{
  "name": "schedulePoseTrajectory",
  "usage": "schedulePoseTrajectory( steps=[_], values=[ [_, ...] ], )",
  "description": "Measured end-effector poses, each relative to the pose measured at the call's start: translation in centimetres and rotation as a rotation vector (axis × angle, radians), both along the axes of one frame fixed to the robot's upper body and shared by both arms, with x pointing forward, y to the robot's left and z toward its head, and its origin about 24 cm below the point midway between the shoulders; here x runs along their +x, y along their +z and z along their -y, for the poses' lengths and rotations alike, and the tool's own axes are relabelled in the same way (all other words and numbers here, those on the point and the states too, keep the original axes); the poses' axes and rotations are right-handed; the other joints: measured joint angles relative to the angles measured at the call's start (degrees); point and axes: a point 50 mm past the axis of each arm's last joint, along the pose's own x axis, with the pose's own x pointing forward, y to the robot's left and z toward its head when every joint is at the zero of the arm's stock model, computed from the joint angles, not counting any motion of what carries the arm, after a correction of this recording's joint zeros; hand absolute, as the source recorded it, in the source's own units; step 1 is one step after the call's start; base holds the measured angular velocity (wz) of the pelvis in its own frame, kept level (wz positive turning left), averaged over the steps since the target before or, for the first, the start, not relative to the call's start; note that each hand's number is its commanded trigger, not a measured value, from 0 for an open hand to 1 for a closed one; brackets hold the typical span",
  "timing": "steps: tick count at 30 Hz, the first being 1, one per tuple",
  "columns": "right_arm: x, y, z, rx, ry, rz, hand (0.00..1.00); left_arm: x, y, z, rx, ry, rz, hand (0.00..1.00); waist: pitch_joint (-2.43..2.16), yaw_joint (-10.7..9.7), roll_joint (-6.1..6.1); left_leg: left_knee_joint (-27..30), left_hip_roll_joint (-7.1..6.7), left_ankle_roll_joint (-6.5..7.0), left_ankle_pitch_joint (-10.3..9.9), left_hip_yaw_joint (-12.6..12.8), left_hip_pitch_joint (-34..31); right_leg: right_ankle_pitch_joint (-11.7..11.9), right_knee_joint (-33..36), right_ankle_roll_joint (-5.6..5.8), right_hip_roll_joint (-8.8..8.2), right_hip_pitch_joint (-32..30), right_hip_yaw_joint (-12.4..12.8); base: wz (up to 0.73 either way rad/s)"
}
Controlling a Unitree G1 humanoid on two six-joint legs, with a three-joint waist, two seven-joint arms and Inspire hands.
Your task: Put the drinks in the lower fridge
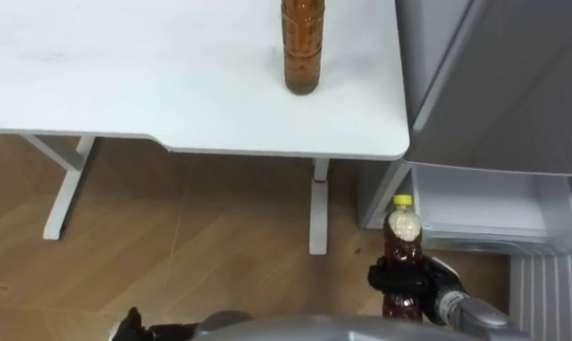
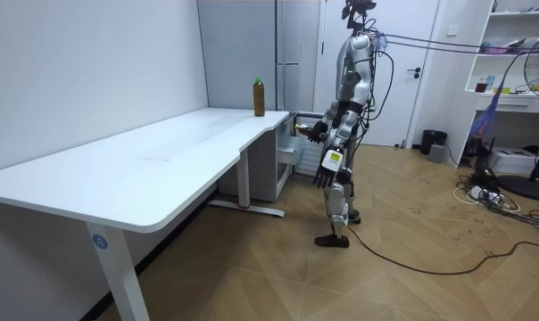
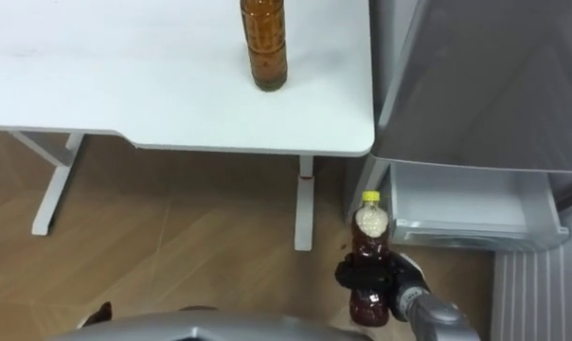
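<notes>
The right hand has its dark fingers curled round a clear plastic tea bottle. It holds the bottle upright above the wood-plank floor, in front of the grey fridge's open white lower drawer. The bottle has a yellow cap and dark red-brown liquid. A second ribbed amber bottle stands near the smooth white table's right edge. Any print is too small to read. The left hand hangs loose and empty.

1. The table top is looking smooth, matt white.
2. The floor is showing wood grain, slightly shiny.
3. The tall bottle and the yellow-capped bottle are looking like clear glossy plastic.
4. The fridge door is looking smooth matt grey.
</notes>
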Motion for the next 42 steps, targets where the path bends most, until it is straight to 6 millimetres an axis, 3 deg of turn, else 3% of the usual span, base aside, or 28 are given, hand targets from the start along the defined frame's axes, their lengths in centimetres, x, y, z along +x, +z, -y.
schedulePoseTrajectory(
  steps=[8,15,22,29,37,42],
  values=[
    [1.0,0.3,0.2,-0.017,-0.07,0.031,1.0,0.3,0.0,0.2,-0.039,-0.032,0.009,0.0,0.3,-0.4,0.49,0.3,0.08,0.19,-0.1,0.3,0.0,0.1,0.9,0.1,-0.05,-0.4,0.0,0.0],
    [3.0,1.4,0.1,-0.012,-0.153,0.124,1.0,-0.5,-0.1,0.3,-0.058,-0.039,-0.007,0.0,0.07,-3.0,1.4,0.4,0.05,0.2,-0.2,0.3,-0.4,0.1,0.7,0.14,-0.06,-0.7,0.2,0.0],
    [4.1,2.0,0.7,0.037,-0.361,0.171,1.0,-1.0,-0.1,0.3,-0.059,-0.037,-0.018,0.0,0.02,-3.1,1.49,-0.1,0.05,0.2,-0.2,0.9,0.3,0.1,0.9,0.15,-0.16,-0.5,0.2,-0.04],
    [5.2,2.7,0.3,0.156,-0.54,0.217,1.0,-1.2,-0.2,0.3,-0.059,-0.032,-0.025,0.0,0.08,-2.8,1.36,-0.9,0.05,0.2,-0.2,1.3,1.1,0.2,1.0,0.24,-0.19,-0.3,0.3,-0.02],
    [5.2,2.7,0.2,0.242,-0.679,0.208,1.0,-1.4,-0.2,0.3,-0.056,-0.03,-0.029,0.0,0.12,-2.8,1.13,-0.9,0.05,0.2,-0.2,1.3,1.2,0.2,1.0,0.29,-0.21,-0.3,0.1,0.0],
    [5.3,2.8,0.1,0.425,-0.894,0.207,1.0,-1.8,-0.2,0.1,-0.056,-0.028,-0.049,0.0,0.13,-3.1,1.13,-0.8,0.05,0.2,-0.2,1.2,1.1,0.2,1.0,0.29,-0.21,-0.3,-0.4,0.0]
  ],
)
